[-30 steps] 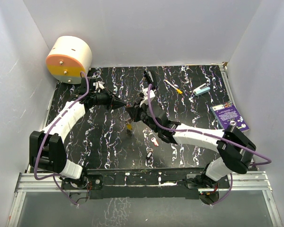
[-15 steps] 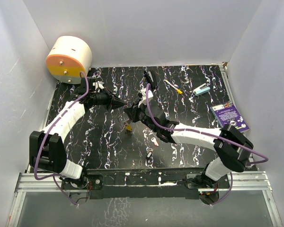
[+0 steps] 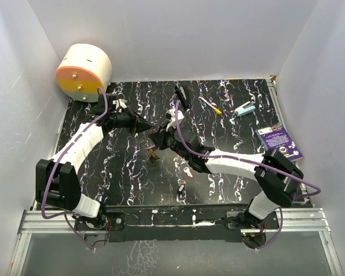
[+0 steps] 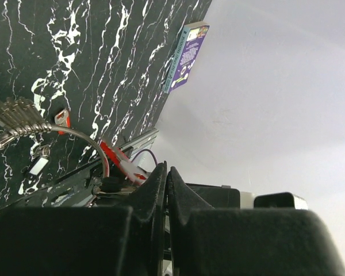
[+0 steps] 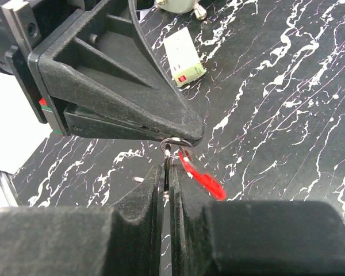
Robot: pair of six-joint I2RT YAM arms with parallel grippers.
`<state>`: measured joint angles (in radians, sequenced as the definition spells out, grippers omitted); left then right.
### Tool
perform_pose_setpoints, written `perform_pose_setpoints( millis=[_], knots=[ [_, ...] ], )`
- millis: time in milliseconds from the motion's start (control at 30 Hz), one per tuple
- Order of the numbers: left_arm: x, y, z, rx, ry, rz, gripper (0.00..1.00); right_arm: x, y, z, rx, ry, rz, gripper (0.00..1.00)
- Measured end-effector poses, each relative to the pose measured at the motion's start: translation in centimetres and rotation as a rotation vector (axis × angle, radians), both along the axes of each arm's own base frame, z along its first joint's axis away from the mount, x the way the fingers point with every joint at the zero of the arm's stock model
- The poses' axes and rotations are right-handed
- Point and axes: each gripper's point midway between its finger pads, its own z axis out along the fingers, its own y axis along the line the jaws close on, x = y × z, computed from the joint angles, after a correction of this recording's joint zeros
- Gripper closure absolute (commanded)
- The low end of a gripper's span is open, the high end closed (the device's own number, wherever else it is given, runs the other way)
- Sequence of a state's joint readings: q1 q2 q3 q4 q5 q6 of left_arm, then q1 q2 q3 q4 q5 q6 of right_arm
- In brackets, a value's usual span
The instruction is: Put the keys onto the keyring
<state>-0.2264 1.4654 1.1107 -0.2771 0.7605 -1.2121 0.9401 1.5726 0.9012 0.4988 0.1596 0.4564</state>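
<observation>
Keyring, a thin round silver wire loop, sits clenched in the right gripper, a red-headed key dangling from it. The right gripper, jaws clamped tight, has edged leftward to meet the left one. Threading looks under way, though what the left one nips is unclear.

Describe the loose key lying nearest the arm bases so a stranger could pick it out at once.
Find the black marbled mat and follow its near edge to about the middle. The key lies flat there, with a pinkish key just beyond it. Its dark head and nearer spot set it apart.
</observation>
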Motion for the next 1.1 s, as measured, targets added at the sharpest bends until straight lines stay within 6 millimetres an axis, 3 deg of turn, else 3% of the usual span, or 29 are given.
perform_pose_setpoints(
  millis=[367,567,600,700,767,933,1100],
  knots=[
    [-0.3,-0.3,0.3,-0.016,-0.003,-0.018,1.0,-1.1,0.8,-0.3,0.021,0.033,0.056,0.92],
    [-0.1,-0.3,0.4,-0.014,-0.018,-0.018,1.0,-2.3,-0.1,-0.8,0.022,0.057,0.074,0.92],
    [0.0,-0.3,0.4,-0.015,-0.025,-0.019,0.97,-2.6,-0.4,-0.7,0.026,0.061,0.078,0.92],
    [0.6,-0.2,0.7,-0.01,-0.073,-0.018,0.58,-3.5,-1.6,-0.1,0.055,0.076,0.103,0.92],
    [1.0,0.0,0.8,0.004,-0.122,-0.021,0.42,-3.8,-2.9,0.6,0.088,0.09,0.122,0.92],
    [2.3,0.5,1.1,0.071,-0.278,-0.048,0.29,-2.7,-7.4,1.8,0.168,0.124,0.114,0.92],
    [4.4,0.3,4.0,0.208,-0.57,-0.115,0.24,-1.1,-11.7,2.5,0.204,0.143,0.074,0.92]
  ],
)
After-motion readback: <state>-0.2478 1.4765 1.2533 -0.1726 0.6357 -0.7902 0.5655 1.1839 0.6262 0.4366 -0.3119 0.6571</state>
